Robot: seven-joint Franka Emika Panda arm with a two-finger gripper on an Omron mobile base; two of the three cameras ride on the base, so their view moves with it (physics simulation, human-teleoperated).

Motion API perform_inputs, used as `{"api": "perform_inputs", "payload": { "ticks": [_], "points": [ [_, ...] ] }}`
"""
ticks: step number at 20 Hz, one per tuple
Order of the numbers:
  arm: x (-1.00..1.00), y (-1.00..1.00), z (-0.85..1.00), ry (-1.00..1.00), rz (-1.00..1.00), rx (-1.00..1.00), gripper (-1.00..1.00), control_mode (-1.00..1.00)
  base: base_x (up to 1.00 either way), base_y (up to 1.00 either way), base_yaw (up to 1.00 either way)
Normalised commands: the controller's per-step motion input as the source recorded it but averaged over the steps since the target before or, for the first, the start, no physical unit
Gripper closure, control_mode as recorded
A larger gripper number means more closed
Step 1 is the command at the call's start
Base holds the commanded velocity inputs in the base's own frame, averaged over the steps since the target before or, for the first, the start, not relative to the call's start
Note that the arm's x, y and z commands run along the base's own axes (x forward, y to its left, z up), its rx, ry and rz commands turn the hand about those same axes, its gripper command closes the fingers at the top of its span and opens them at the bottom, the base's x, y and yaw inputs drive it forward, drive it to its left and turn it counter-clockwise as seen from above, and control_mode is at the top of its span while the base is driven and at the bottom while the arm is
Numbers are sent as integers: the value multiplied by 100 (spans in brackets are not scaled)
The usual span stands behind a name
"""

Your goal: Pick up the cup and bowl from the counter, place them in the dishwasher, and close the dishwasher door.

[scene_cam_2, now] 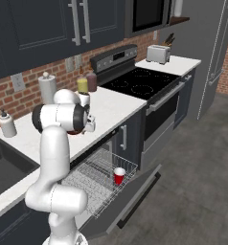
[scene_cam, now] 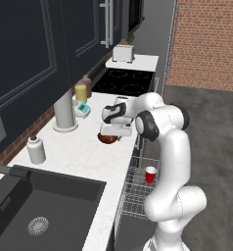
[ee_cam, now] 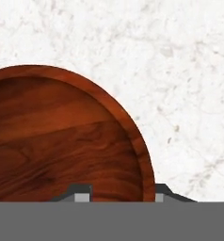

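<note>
Bowl (ee_cam: pixel 62 141), small shallow round reddish-brown wooden one with darker grain inside, sits on the long white marbled stone counter (scene_cam: pixel 74 152) near its front edge, just under the white arm's two-finger gripper (ee_cam: pixel 117 192). Hand view: one dark fingertip (ee_cam: pixel 81 192) is inside the bowl, the other (ee_cam: pixel 161 192) outside on the counter side, so the jaws straddle the bowl's rim; cannot tell if they actually pinch it yet. Bowl bottom appears to rest on the counter in the left base view (scene_cam: pixel 107 139), mostly hidden by the hand.

Small red tapered party cup (scene_cam: pixel 151 174) with pale inside stands upright in the pulled-out grey wire rack (scene_cam_2: pixel 99 179) of the dishwasher (scene_cam_2: pixel 117 201), toward the rack's outer front part. Flat dark dishwasher door (scene_cam_2: pixel 135 196) is folded down open below the rack.

Also on counter, back by the brick wall: white soap bottle (scene_cam: pixel 36 149), white paper towel roll (scene_cam: pixel 64 112), yellow lidded jar (scene_cam: pixel 81 93), brownish jar (scene_cam_2: pixel 91 81) beside it. Black stove cooktop (scene_cam: pixel 123 82) is further along, silver toaster (scene_cam: pixel 123 52) beyond it. Dark sink basin (scene_cam: pixel 35 211) is at the near end.
</note>
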Motion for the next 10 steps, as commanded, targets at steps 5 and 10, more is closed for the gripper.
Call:
{"api": "perform_inputs", "payload": {
  "ticks": [5,10],
  "points": [
    [4,13,-1,-3,0,0,100,-100,0,0,0],
    [-26,-16,16,-10,0,0,100,-100,0,0,0]
  ]
}}
